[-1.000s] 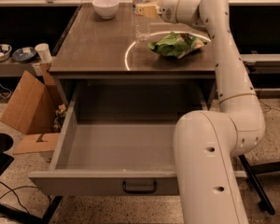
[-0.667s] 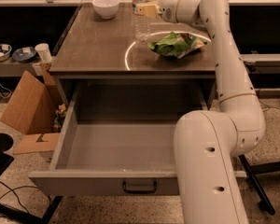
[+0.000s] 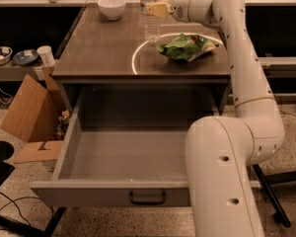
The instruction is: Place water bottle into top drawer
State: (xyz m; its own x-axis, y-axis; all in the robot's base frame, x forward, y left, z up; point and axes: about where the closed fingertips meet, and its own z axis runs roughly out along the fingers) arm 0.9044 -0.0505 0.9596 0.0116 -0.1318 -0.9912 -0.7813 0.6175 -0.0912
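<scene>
The water bottle [image 3: 150, 19] is a clear ribbed bottle standing upright on the brown tabletop [image 3: 103, 48], near its back middle. My gripper [image 3: 156, 8] reaches in from the right at the bottle's upper part, and its pale fingers are closed around the bottle. The top drawer [image 3: 123, 157] is pulled fully open below the tabletop. It is grey and empty inside, with a dark curved handle [image 3: 147, 198] on its front panel. My white arm runs down the right side and covers the drawer's right part.
A white bowl [image 3: 111, 7] stands at the tabletop's back left. A green chip bag [image 3: 187, 47] lies right of the bottle. A cardboard box [image 3: 29, 110] stands on the floor at the left. A low shelf with bowls [image 3: 12, 57] and a cup [image 3: 46, 56] is left of the table.
</scene>
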